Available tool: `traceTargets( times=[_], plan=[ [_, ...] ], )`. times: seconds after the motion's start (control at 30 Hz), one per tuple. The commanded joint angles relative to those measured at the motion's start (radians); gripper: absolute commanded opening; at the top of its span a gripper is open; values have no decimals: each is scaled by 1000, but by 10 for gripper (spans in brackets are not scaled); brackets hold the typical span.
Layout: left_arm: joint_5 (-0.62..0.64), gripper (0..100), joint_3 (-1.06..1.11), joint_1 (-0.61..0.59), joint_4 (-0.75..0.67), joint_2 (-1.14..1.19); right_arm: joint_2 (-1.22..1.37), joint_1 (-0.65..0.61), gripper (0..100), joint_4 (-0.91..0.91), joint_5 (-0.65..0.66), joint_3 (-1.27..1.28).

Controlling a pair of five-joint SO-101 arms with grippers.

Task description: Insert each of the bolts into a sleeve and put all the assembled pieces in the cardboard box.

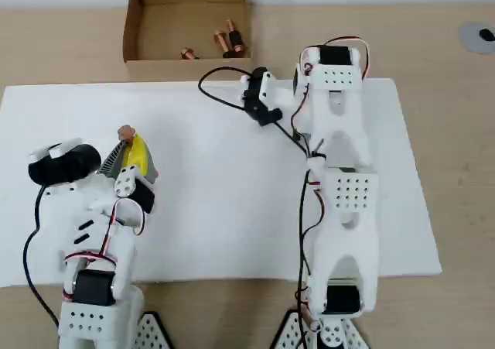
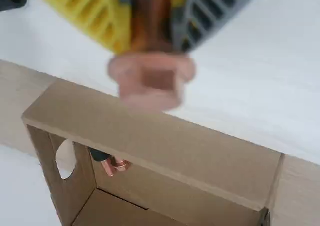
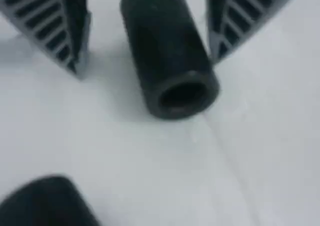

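Left claw (image 2: 151,41) is clamped on a copper bolt (image 2: 152,78), head poking out beyond its tip, over the white sheet (image 1: 216,202) short of the cardboard box (image 1: 133,32). Right claw (image 3: 149,55) stands wide astride a black sleeve (image 3: 170,70) lying on the sheet, neither side touching it. Assembled pieces (image 1: 230,41) lie in the box (so this looks like a late pair). Joining is the step in hand; next, I judge, the right must close on the sleeve, lift it off the tabletop (image 1: 452,132) and offer its bore to the bolt.
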Motion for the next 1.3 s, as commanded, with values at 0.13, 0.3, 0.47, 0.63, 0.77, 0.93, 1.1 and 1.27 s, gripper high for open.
traceTargets(
  times=[0.13,0.3,0.47,0.63,0.77,0.93,1.1,1.27],
  plan=[
    [-8,3,-5,-5,-15,-19,15,-4,210,-5,14,-27],
    [-8,3,-5,-5,-15,-19,15,-4,171,-3,14,-27],
    [-8,3,-6,-5,-15,-19,15,-4,8,-8,14,-30],
    [-8,3,-6,-5,-15,-19,15,-4,9,-6,12,-35],
    [-8,3,-6,-3,-15,-19,7,-8,9,-3,3,-50],
    [-6,3,-6,-3,-15,-19,-12,-8,9,17,-135,-266],
    [-5,3,-6,12,-15,-19,-105,-16,9,23,-397,-536],
    [-21,3,-54,80,-9,-19,-331,-41,9,25,-697,-642]
  ],
)
